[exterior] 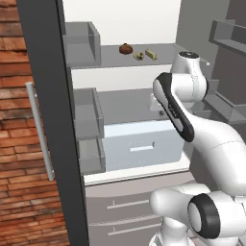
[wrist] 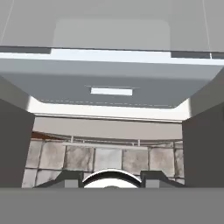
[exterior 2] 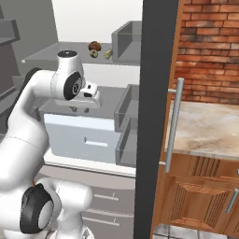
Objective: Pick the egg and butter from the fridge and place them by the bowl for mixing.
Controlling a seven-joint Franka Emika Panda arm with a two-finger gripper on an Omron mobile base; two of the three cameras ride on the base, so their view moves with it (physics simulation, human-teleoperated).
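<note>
In the left base view, the dark fridge door [exterior: 48,120] stands open along the left edge, its silver handle [exterior: 41,129] at mid-left. Right of it, door bins [exterior: 89,115] stack down the frame. On the upper shelf [exterior: 110,60], top centre, sit a dark brown lump [exterior: 126,48], then the egg [exterior: 139,56], then the butter [exterior: 151,54] at the right of the row, all close together. Below, at centre, is the pale crisper drawer [exterior: 139,144].

The arm bends up at right; the hand [exterior 2: 80,108] hangs over the middle shelf [exterior 2: 109,100], well below the egg and butter. Its fingers are too small to read, so I cannot tell whether it is open or shut; nothing appears held.

Risks, as I judge them: rising toward the upper shelf, the wrist could catch the shelf's front edge. The three items crowd together, so a slightly misaimed reach could nudge the egg into rolling, or close on the brown lump instead. The bowl's spot cannot be judged from here.
</note>
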